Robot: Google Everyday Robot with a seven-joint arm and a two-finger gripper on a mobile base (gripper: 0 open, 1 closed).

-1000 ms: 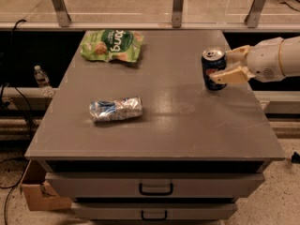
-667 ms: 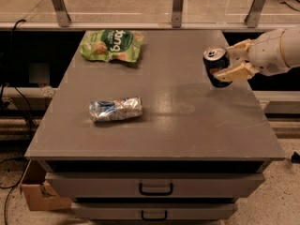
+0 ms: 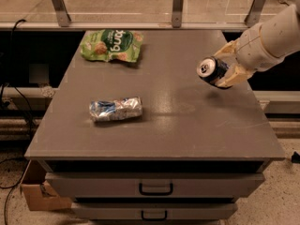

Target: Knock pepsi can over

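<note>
- Since a second ago, the pepsi can (image 3: 212,71) has gone from upright to steeply tilted. Its silver top now faces left and toward the camera, and the gripper (image 3: 220,69) has turned with it.
- Gripper: well to the right of the foil packet (image 3: 116,109) and a little farther back, reaching in from the right side of the view.
- Fingers (image 3: 233,78): clenched on the can, one beige finger above its body and one below, with no gap that I can make out.
- Can: well to the right of the foil packet, over the right part of the tabletop (image 3: 187,125). A dark shadow lies beneath it and apart from it, so I judge the can lifted clear of the surface rather than resting on it.
- Bystanders: the green snack bag (image 3: 111,45) lies behind the foil packet, well apart from it. Neither is touched by the arm.
- Done so far: the can is off its base and tipped part of the way toward horizontal.
- Left to do: the can is not yet lying on its side on the tabletop, and it is not yet free of the grasp. I put the task past its midpoint but unfinished.
- Next move, as I judge it: bring the can down onto its side and let go.
- Risk: a round can set down on its side may roll, and the tabletop edge farthest from the foil packet is near.
</note>
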